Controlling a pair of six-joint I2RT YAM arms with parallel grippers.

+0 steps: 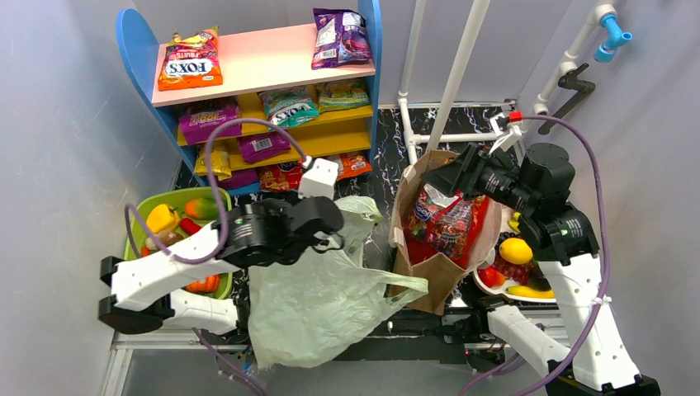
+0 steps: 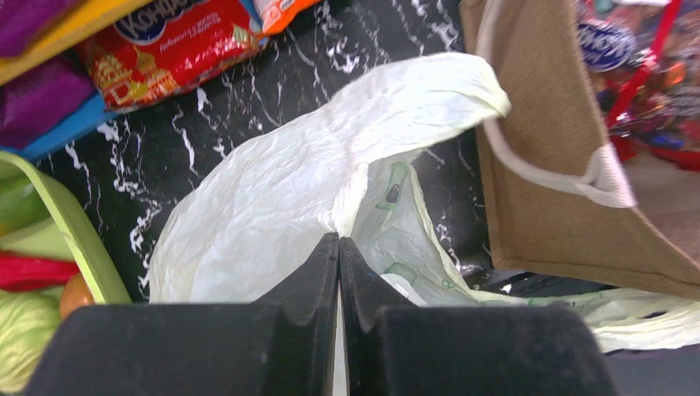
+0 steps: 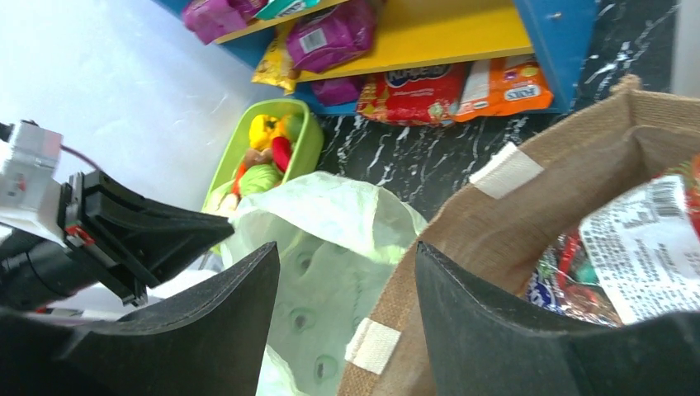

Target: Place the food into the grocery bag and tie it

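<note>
The pale-green grocery bag lies crumpled at the table's near middle, its mouth facing the shelf. My left gripper sits at the bag's top; in the left wrist view the gripper is shut, pinching a fold of the bag. The food lies in a green basket at the left: a yellow piece, a green one and an orange-red one. My right gripper is open and empty above the rim of the brown bag; its wrist view shows the gripper at that rim.
The brown bag stands right of the grocery bag, full of snack packets. A blue shelf with snack packets stands at the back. A plate at the right holds a lemon and other fruit. White pipes rise behind.
</note>
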